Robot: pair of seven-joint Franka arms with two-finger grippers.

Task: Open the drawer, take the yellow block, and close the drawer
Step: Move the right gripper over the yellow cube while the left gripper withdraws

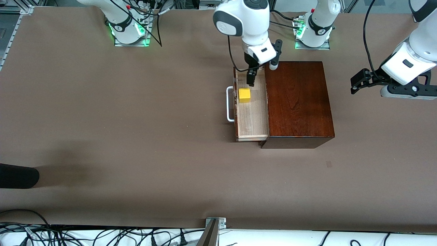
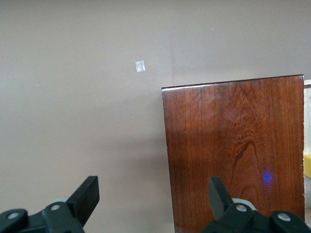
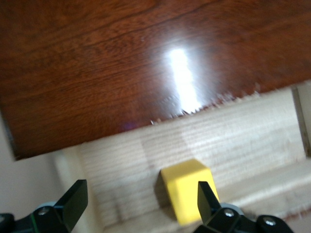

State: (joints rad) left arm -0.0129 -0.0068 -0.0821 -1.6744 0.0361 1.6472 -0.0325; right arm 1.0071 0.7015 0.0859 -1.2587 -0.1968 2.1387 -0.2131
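The drawer (image 1: 252, 116) stands pulled out of the dark mahogany box (image 1: 297, 102) toward the right arm's end, its white handle (image 1: 229, 104) in front. The yellow block (image 1: 244, 95) lies in the pale tray. My right gripper (image 1: 252, 77) is open and hangs over the tray, beside the block. In the right wrist view the block (image 3: 187, 187) sits on the tray (image 3: 233, 131) by one finger (image 3: 206, 196) of the open right gripper (image 3: 140, 191). My left gripper (image 1: 355, 83) is open and empty, waiting off the box's left-arm end. In the left wrist view it (image 2: 153, 187) faces the box top (image 2: 233, 145).
A dark object (image 1: 17, 176) juts in at the table's right-arm end, nearer the front camera. A small tape mark (image 1: 328, 164) lies on the brown table nearer the camera than the box. Cables run along the near edge.
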